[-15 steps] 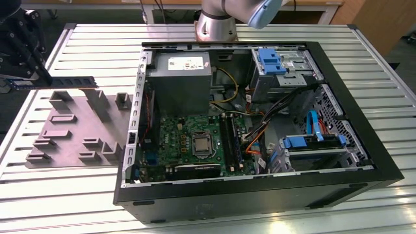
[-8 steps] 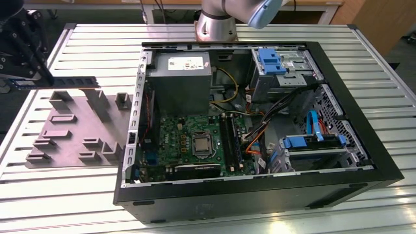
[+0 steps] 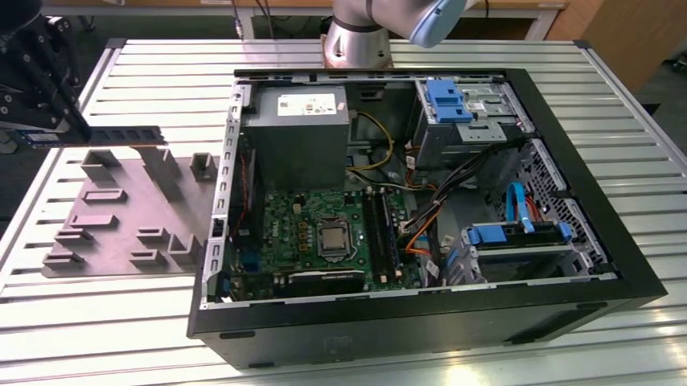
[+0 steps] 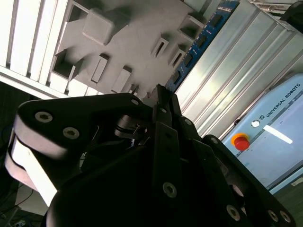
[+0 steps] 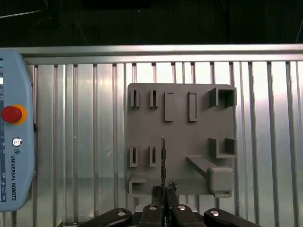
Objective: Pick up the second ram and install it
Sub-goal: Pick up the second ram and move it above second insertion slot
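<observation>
The middle of the second ram (image 3: 124, 135) is hidden between the fingers of the gripper (image 5: 164, 190), which is clamped on it. Its long axis runs level, straight out from both sides of the fingertips, above the grey fixture plate (image 3: 118, 217) beneath the gripper.

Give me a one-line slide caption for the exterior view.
Gripper holds the second ram over the grey fixture plate, beside the open computer case.
</observation>
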Controlling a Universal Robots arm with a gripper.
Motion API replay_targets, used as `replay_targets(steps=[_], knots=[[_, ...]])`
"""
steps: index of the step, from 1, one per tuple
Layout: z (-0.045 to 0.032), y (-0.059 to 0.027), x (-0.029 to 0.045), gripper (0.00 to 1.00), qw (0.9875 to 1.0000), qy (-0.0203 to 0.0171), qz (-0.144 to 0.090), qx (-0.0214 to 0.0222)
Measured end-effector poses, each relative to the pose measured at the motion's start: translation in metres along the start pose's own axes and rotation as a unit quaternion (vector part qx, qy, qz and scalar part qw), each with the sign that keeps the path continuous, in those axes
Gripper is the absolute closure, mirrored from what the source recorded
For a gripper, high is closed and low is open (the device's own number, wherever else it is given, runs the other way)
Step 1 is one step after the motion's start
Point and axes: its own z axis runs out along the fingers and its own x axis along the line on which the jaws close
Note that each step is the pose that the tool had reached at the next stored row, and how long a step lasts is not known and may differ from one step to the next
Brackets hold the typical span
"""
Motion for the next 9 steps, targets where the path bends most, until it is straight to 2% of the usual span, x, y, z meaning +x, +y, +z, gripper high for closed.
replay_targets(steps=[9], knots=[[-0.0002, -0.0034, -0.0001, 0.86, 1.0000, 0.0000, 0.000, 0.0000]])
